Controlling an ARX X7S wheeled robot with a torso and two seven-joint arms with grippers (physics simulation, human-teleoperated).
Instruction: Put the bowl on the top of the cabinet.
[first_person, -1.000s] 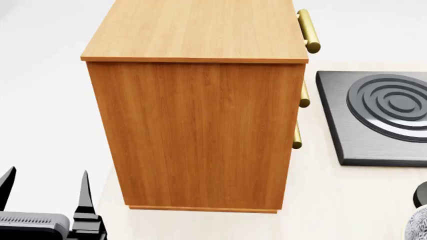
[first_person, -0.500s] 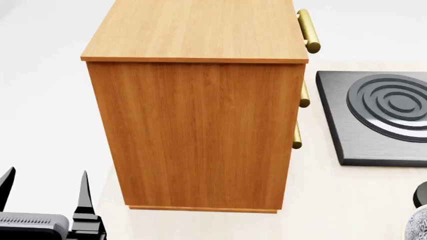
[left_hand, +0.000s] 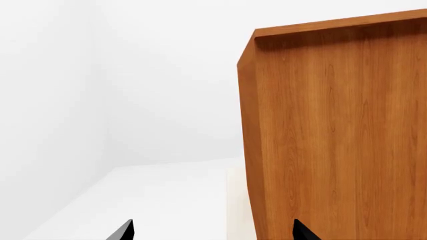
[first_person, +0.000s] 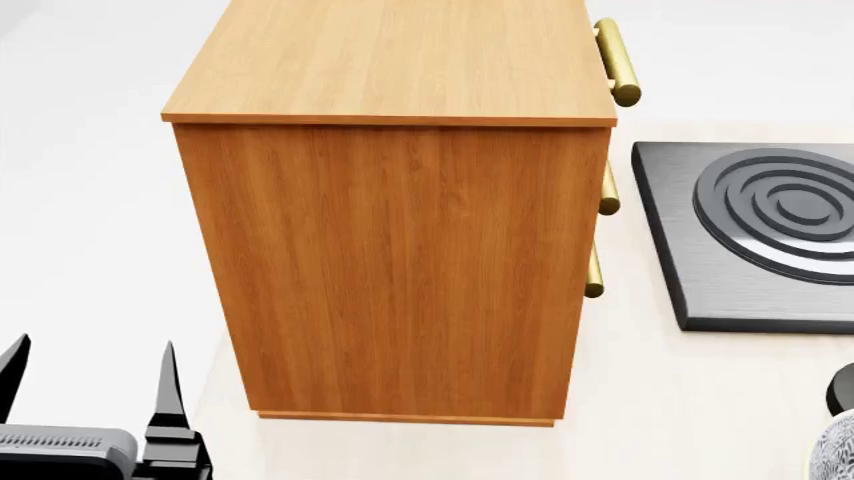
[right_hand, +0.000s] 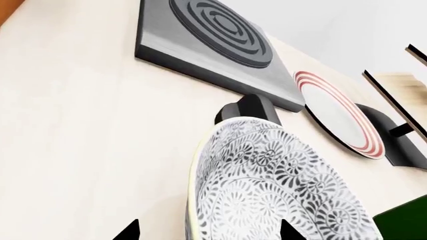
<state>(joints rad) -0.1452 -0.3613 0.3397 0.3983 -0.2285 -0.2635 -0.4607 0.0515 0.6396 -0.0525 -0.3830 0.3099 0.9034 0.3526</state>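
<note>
The bowl (right_hand: 280, 190), white with a dense grey floral pattern, stands tilted on edge on the pale counter. A sliver of it shows at the lower right corner of the head view (first_person: 841, 450). My right gripper (right_hand: 208, 232) is open, and its two black fingertips straddle the bowl's rim, one outside and one over the inside. The orange-brown cabinet (first_person: 400, 260) stands at the counter's left end, and its flat top (first_person: 400, 60) is bare. My left gripper (first_person: 91, 385) is open and empty, low to the left of the cabinet, which also fills the right part of the left wrist view (left_hand: 333, 130).
A grey burner plate (first_person: 774, 230) lies right of the cabinet, below its gold handles (first_person: 617, 62). A black block (right_hand: 250, 110) sits just behind the bowl. A red-rimmed white plate (right_hand: 337, 112) leans beyond it, near a pale wooden rack (right_hand: 400, 80).
</note>
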